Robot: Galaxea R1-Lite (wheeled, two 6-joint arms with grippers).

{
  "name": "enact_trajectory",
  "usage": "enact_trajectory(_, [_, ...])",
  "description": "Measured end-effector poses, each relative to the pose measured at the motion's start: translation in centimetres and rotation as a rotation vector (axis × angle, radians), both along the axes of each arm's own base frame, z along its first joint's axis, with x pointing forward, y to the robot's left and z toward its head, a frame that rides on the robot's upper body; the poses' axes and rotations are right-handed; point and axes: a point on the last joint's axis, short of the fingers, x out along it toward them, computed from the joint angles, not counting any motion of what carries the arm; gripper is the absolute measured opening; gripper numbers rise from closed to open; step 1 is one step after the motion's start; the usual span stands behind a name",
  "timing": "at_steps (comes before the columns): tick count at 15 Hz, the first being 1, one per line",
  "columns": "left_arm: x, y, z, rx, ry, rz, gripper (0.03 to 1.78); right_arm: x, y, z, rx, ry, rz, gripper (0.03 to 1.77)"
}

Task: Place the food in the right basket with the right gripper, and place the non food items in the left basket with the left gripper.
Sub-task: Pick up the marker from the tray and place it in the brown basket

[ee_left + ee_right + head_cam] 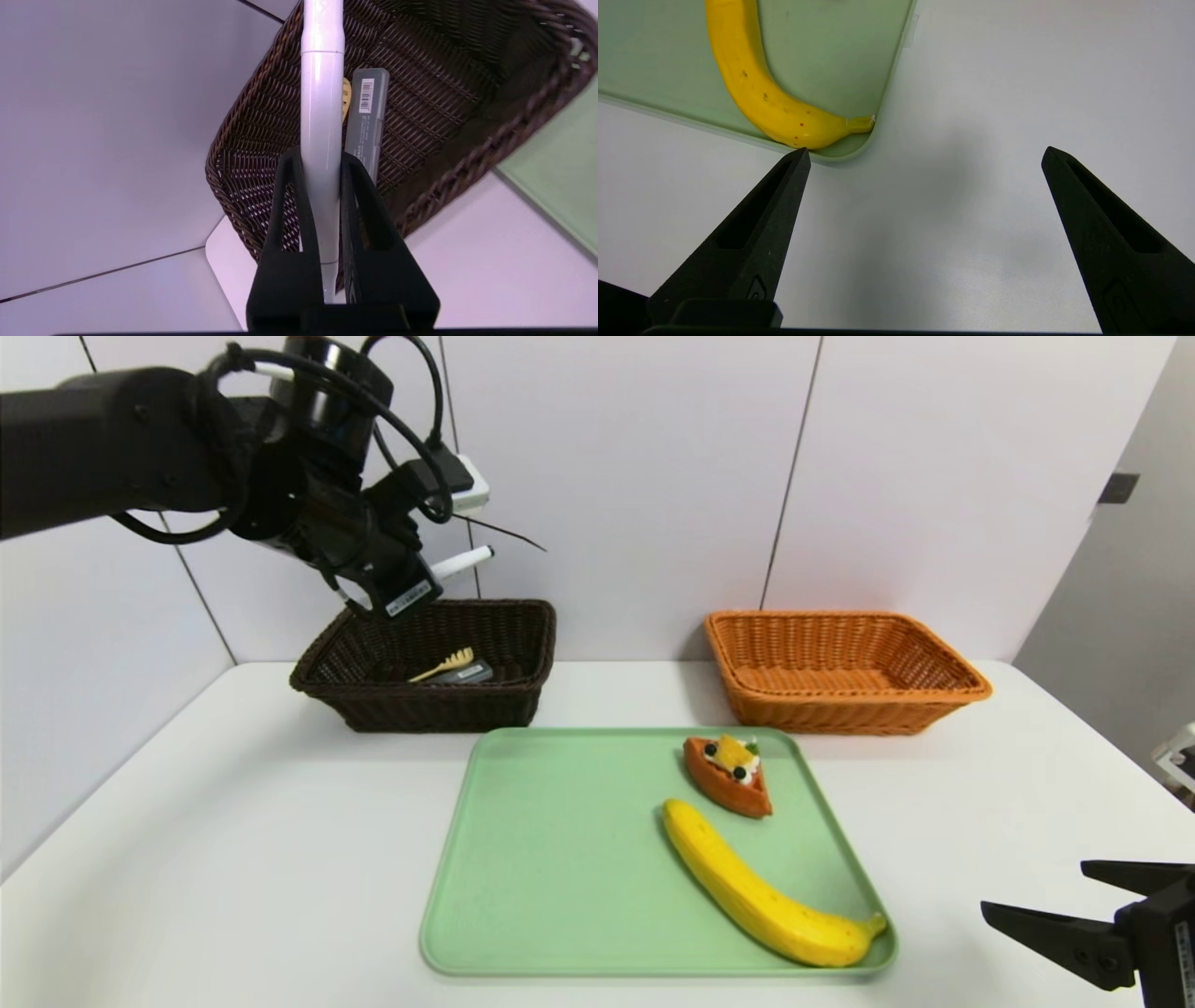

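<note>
**Marker held over dark basket; food on tray**

Left gripper (321, 158), black, two fingers: clamped on the slim white marker (321, 116), up above the rectangular dark brown woven wicker basket (485, 700) at the table's far left. Head view: gripper fingers mostly hidden behind the wrist and cables; only the marker's end pokes out. Left wrist view shows the grip plainly, but the marker's far end is cut off.

Inside that basket: yellow spork (446, 665) and slim dark grey case with barcode label (369, 116). In the wrist view the marker hides nearly all the spork.

Centre: pale green flat plastic tray (560, 859) bearing the orange-brown waffle pastry wedge (728, 775) and long yellow banana (756, 887), apart. Behind, the light orange-tan wicker basket (840, 700).

Far right: right gripper (924, 158), black pointed fingers spread wide, holding nothing, beside the tray's near corner. Its wrist view catches only the banana's stem half.
</note>
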Motion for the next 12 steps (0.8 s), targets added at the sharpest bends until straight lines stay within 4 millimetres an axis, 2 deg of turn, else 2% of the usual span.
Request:
enact_trajectory(3, [3.1, 0.0, -3.0, 0.015, 0.026, 0.034, 0.18, 0.0, 0.0, -0.1, -0.003, 0.006, -0.002, 1.71])
enact_trajectory(6, [5.0, -0.2, -5.3, 0.023, 0.057, 0.045, 0.18, 0.0, 0.0, -0.2, -0.003, 0.007, -0.004, 1.71])
enact_trajectory(9, [6.0, -0.5, -6.9, 0.031, 0.085, 0.044, 0.18, 0.0, 0.0, -0.2, -0.003, 0.009, -0.004, 1.71])
enact_trajectory(12, [6.5, -0.7, -7.7, 0.033, 0.093, 0.044, 0.18, 0.0, 0.0, -0.4, -0.004, 0.015, -0.005, 1.71])
